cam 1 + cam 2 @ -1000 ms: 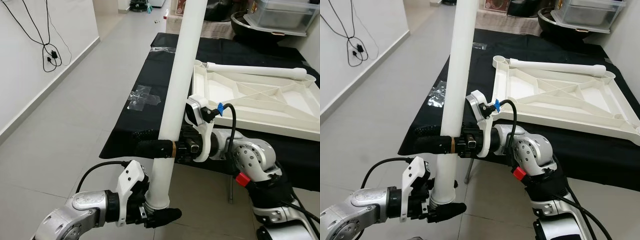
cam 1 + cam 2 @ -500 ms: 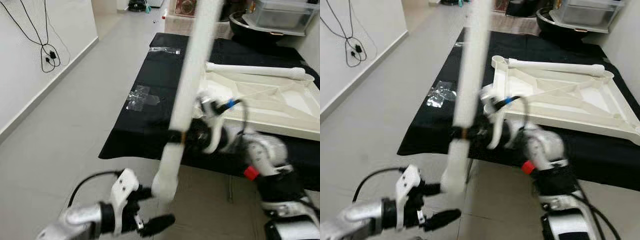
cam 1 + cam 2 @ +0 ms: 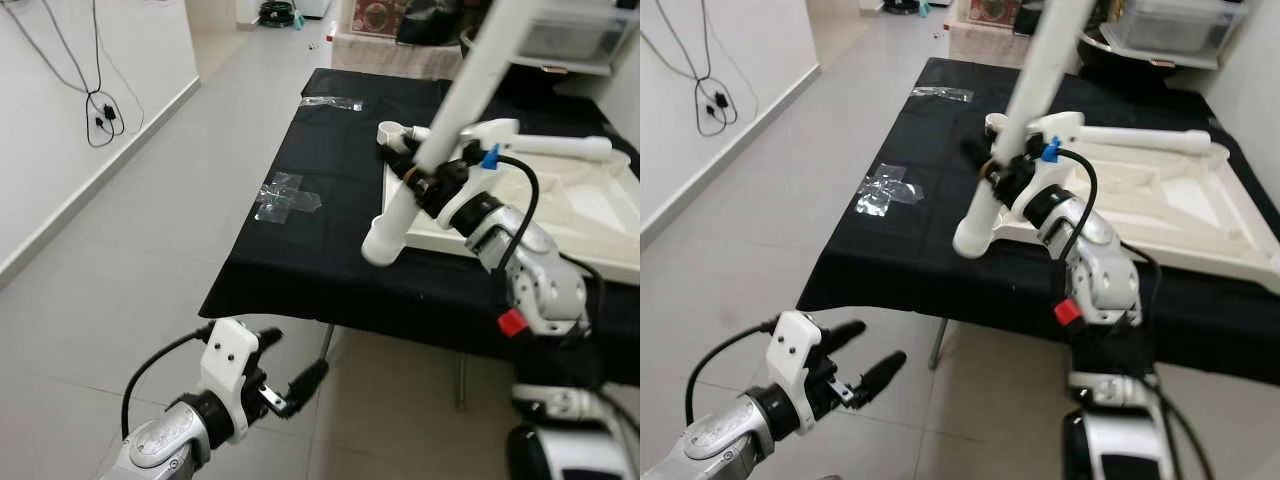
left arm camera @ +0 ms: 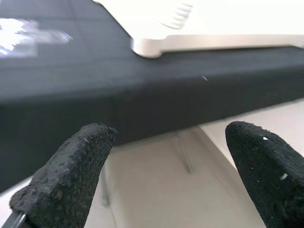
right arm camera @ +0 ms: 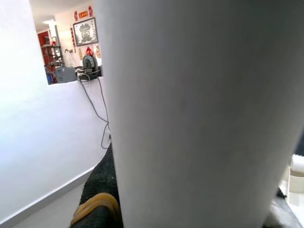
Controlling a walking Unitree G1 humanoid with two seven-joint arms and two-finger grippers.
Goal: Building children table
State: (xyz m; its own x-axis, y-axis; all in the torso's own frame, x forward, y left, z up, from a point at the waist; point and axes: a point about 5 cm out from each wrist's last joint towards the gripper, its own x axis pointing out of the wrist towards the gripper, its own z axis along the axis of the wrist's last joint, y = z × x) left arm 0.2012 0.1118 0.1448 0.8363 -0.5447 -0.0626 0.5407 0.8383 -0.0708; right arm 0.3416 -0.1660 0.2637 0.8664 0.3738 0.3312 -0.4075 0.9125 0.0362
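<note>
Right gripper (image 3: 425, 183) clamped on the long white table leg (image 3: 440, 130), which tilts toward one o'clock over the upturned tabletop (image 3: 590, 215) at three o'clock. Left gripper (image 3: 290, 372) spread empty at seven o'clock. One-handed, that leg could swing and miss its socket.

You won't find any text you can read here. The framed picture (image 5: 86, 32) on the far wall in the right wrist view carries a dark design and red signs hang beside it, but their characters are too small and blurred to make out.
</note>
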